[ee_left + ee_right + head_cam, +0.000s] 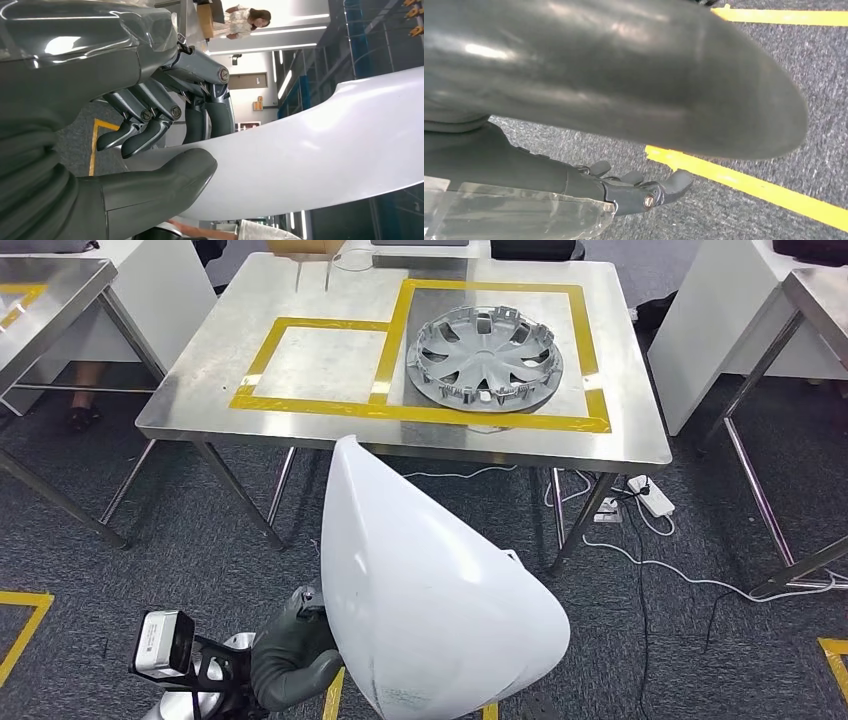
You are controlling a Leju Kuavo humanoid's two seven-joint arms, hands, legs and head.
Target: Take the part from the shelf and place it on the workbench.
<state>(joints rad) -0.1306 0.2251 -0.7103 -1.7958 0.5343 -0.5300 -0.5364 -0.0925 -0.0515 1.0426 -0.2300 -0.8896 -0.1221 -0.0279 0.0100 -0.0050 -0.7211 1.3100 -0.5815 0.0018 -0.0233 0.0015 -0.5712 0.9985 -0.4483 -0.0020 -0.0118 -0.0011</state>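
A large white curved panel, the part [430, 610], fills the lower middle of the head view, held up in front of my body. My left hand [295, 650] grips its lower left edge. In the left wrist view the thumb lies on one face of the part [325, 145] and the fingers [150, 120] curl over the other. The steel workbench [400, 435] stands ahead, marked with yellow tape rectangles. My right hand [624, 185] hangs over the carpet with its fingers stretched out and nothing in it.
A grey wheel cover [485, 358] lies in the right taped rectangle of the workbench; the left rectangle [320, 365] is bare. Other tables stand at left [40, 300] and right [800, 300]. A power strip [650, 498] and cables lie on the floor. A person [245, 22] stands in the distance.
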